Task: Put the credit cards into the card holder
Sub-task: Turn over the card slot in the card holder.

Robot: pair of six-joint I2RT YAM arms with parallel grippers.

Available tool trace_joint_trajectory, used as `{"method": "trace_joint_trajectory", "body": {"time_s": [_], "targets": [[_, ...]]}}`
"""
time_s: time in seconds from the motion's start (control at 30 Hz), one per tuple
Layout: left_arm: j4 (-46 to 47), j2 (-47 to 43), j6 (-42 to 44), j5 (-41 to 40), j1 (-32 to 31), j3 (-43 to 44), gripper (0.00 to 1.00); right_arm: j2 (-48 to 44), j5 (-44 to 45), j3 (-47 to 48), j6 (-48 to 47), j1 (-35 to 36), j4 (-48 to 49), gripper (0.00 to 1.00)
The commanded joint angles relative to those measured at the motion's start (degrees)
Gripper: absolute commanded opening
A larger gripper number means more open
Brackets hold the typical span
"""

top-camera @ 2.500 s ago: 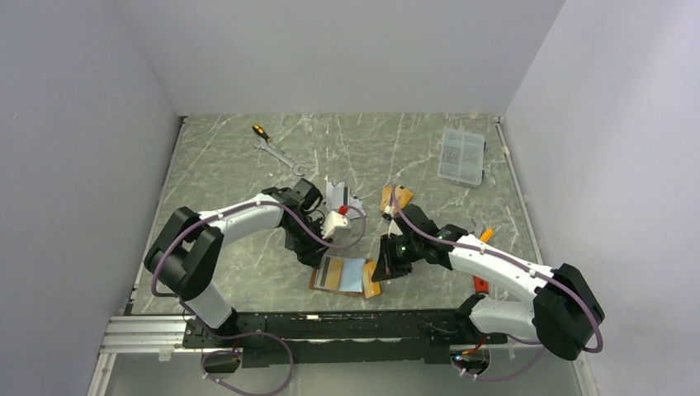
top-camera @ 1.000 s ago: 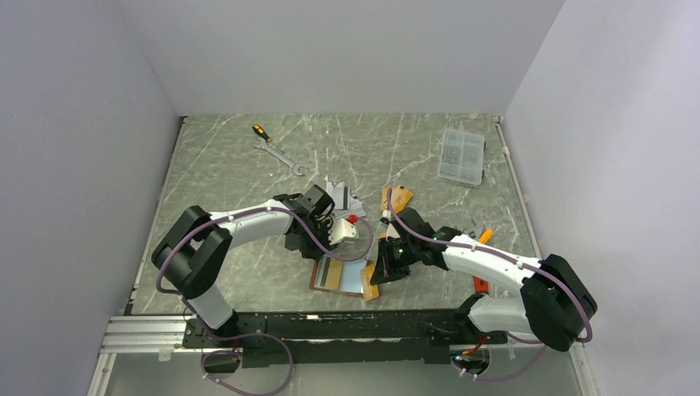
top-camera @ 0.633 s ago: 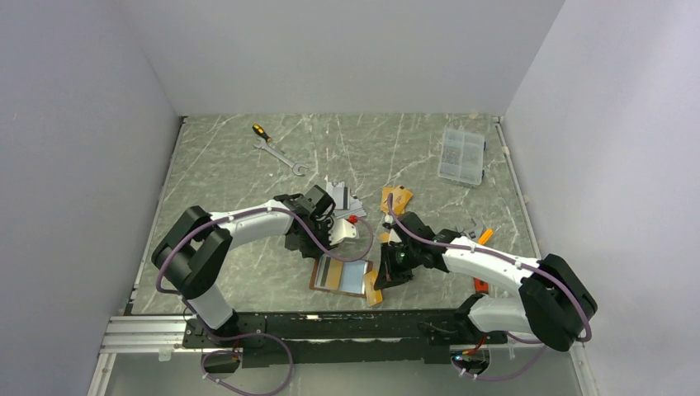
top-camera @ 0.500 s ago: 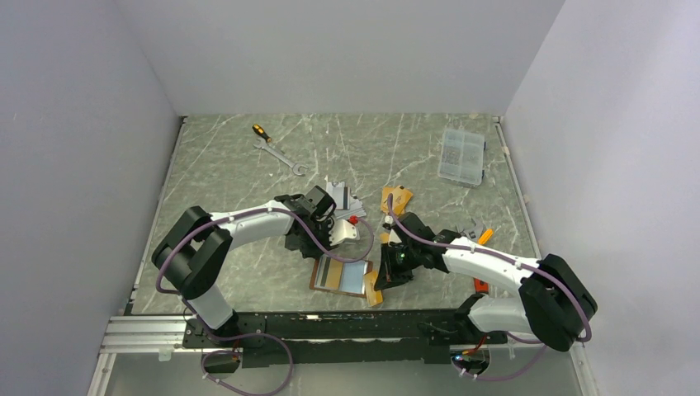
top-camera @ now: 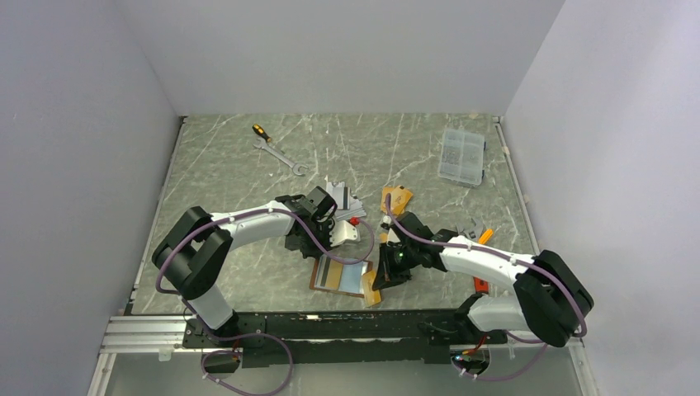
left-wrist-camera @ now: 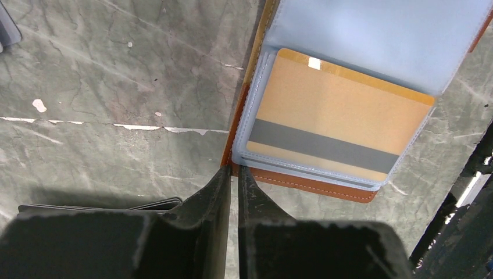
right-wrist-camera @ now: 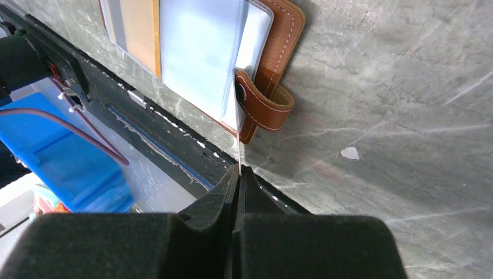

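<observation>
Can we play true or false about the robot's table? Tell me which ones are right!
1. A gold card with a dark stripe sits inside a clear sleeve of the card holder. True.
2. The card holder is snapped shut. False: it lies open on the table.
3. A wrench lies on the table. True.
4. The clear plastic box sits right beside the wrench. False: it is across the table, at the far right.
5. The right hand is wide open. False: its fingers are pressed together.

Robotics lab, white-walled booth point(top-camera: 347, 49), grey tabletop point(top-camera: 223, 165), mounting rail point(top-camera: 330, 326)
</observation>
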Motion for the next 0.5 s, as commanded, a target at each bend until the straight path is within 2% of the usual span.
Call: {"method": "trace_joint_trajectory", "body": {"time_s": [0.0,0.47], "targets": [[-1.0,3.1,1.2,0.3,-1.0,-1.2,0.12,0.8,-0.5,-0.2,0.2,0.3,2.4,0.00],[-1.8,3.8,1.6,0.0,-1.1,-0.8,0.08,-1.2,-2.0,0.1,0.4,0.1,4.1,0.00]]}}
